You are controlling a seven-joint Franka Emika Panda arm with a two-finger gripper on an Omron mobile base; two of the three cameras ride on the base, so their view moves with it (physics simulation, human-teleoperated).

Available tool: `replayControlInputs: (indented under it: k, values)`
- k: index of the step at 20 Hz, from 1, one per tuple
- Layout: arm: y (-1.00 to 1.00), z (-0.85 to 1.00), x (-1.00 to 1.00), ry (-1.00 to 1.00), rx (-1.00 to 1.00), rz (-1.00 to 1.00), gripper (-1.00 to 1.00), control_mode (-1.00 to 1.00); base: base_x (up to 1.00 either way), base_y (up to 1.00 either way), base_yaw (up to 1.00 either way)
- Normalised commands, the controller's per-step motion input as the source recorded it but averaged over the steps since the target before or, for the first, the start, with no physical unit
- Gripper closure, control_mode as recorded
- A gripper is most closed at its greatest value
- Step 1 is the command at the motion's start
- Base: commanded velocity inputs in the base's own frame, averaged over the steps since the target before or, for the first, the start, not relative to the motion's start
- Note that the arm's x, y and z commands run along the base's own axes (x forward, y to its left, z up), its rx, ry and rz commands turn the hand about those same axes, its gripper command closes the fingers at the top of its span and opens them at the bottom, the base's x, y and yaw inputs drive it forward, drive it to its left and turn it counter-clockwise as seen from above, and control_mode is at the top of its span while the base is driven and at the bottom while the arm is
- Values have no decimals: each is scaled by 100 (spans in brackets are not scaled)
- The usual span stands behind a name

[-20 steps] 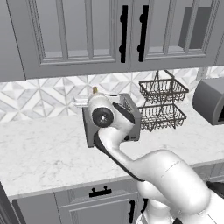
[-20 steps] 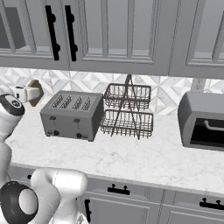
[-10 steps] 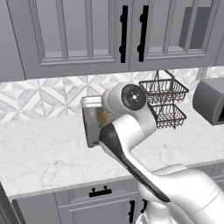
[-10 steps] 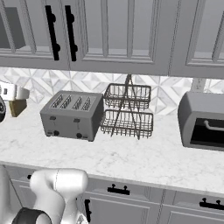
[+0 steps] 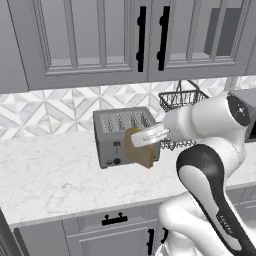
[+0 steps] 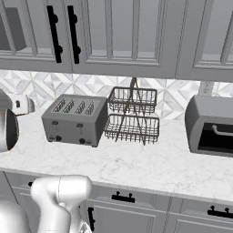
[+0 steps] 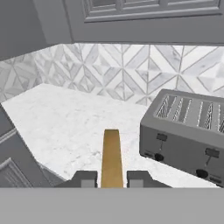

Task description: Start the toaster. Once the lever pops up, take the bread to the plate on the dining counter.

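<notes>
Hanging in mid-air above the marble counter (image 5: 50, 175), the bread (image 5: 140, 147) is seen edge-on in the hand view, clamped between the jaws of the gripper (image 7: 111, 178). To its right the toaster (image 7: 186, 131) is set on the counter against the tiled wall, slots empty. Further right, a wire basket rack (image 6: 133, 116) and the toaster oven (image 6: 211, 126) are lined up.

1. The toaster (image 6: 73, 119) sits left of centre in the frame on the marble worktop (image 6: 150, 166), its four slots empty.
2. Just right of it stands a two-tier wire basket rack (image 6: 133, 116).
3. A toaster oven (image 6: 211, 126) fills the right edge.
4. Grey wall cabinets (image 6: 123, 34) span the top.
5. My arm (image 6: 9, 127) crosses the left edge.
</notes>
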Motion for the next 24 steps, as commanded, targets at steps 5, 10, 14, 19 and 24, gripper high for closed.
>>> replayControlInputs:
  k: [5,10,14,19,24]
  values:
    - [-66,7,-19,4,9,29,100,-100,0,0,0]
    - [-25,10,-1,0,10,0,100,-100,0,0,0]
    - [0,0,0,0,0,0,100,-100,0,0,0]
    - [0,0,0,0,0,0,100,-100,0,0,0]
    - [0,0,0,0,0,0,100,-100,0,0,0]
